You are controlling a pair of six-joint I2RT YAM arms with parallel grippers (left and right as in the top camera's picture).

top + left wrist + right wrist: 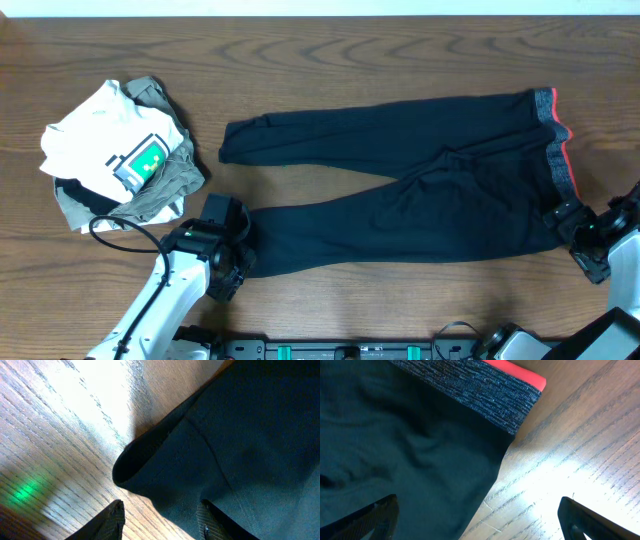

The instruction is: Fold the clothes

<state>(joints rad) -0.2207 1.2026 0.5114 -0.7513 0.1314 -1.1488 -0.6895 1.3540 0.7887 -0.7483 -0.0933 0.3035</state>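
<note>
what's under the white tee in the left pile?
An olive-khaki garment pokes out beneath the white T-shirt, plus a dark patch at its near edge. How far either runs underneath is covered.

White graphic T-shirt (95,130) heaped on olive garment (165,187), perhaps trousers, wooden table (350,60)

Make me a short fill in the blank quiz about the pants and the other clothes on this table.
1. The pants lying flat on the table are ____ in colour.
2. Their grey waistband is at the ____ end of the pants in the overhead view.
3. Left of the pants lies a crumpled ____ T-shirt with a pixel graphic.

Missing words: black; right; white.
</note>
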